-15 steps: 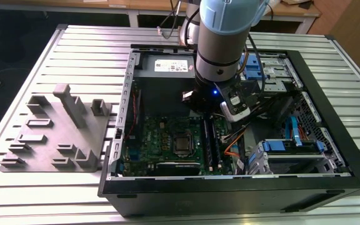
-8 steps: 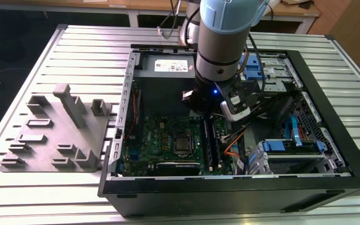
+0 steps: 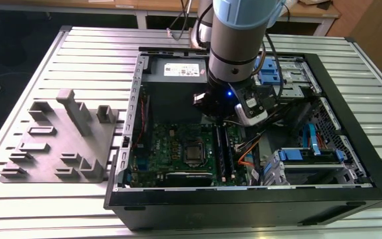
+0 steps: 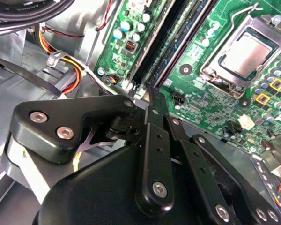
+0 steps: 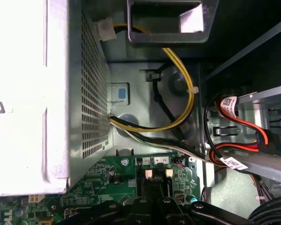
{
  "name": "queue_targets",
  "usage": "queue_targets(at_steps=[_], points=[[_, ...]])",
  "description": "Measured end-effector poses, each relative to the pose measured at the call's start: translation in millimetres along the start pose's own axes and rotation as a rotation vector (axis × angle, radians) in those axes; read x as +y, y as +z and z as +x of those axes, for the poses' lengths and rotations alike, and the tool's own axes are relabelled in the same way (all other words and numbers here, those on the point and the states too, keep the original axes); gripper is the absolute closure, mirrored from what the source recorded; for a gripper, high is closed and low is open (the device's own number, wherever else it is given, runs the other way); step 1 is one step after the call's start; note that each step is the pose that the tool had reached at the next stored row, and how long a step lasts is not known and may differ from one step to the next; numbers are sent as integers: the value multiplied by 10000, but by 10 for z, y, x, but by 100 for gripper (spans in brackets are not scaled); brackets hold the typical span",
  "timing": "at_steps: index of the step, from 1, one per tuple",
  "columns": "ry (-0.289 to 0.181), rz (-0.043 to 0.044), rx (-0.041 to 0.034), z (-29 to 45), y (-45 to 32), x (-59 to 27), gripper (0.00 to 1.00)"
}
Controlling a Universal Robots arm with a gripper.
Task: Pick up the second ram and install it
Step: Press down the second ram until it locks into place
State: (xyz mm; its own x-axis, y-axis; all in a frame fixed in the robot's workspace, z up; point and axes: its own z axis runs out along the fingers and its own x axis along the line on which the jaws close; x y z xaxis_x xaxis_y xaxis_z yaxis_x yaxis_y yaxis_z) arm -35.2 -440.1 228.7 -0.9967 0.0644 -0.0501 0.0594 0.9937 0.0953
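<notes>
- The gripper [image 3: 226,121] hangs inside the case [image 3: 244,206], low over the 12 o'clock end of the slots [image 3: 223,152] in the exterior view. It is pressed together, but we cannot tell whether it is pinching anything.
- We cannot pick out the ram from the dark slots. In the second wrist view the gripper [image 4: 151,93] points at the near end of the slots [image 4: 173,42], so we judge the stick is there if anywhere.
- Handling, as we judge it: a memory stick is light, stiff, thin and brittle at its contact edge. We would hold it by the flat faces near mid-length, kept upright and square to the slot.
- Edges, in the exterior view: the power supply [image 3: 177,69] lies at 10 to 11 o'clock from the gripper, the CPU socket [image 3: 192,152] at 7 o'clock, and the drive cage [image 3: 307,159] with loose cables [image 3: 244,159] at 4 o'clock.
- Room is tight. In the first wrist view the cables [image 5: 178,117] run close beside the power supply [image 5: 28,93].
- The grey holder [image 3: 58,144] stands outside the case at 9 o'clock, well apart.
</notes>
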Motion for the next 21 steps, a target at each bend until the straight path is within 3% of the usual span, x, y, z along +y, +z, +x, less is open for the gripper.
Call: queue_targets(at_steps=[8, 16, 18, 21], points=[[0, 6, 0, -7, -11, -112, 93], [0, 11, 0, -18, -26, -283, 93], [-4, 75, -4, -20, -29, -312, 93], [-14, 275, -17, -23, -33, -355, 93]])
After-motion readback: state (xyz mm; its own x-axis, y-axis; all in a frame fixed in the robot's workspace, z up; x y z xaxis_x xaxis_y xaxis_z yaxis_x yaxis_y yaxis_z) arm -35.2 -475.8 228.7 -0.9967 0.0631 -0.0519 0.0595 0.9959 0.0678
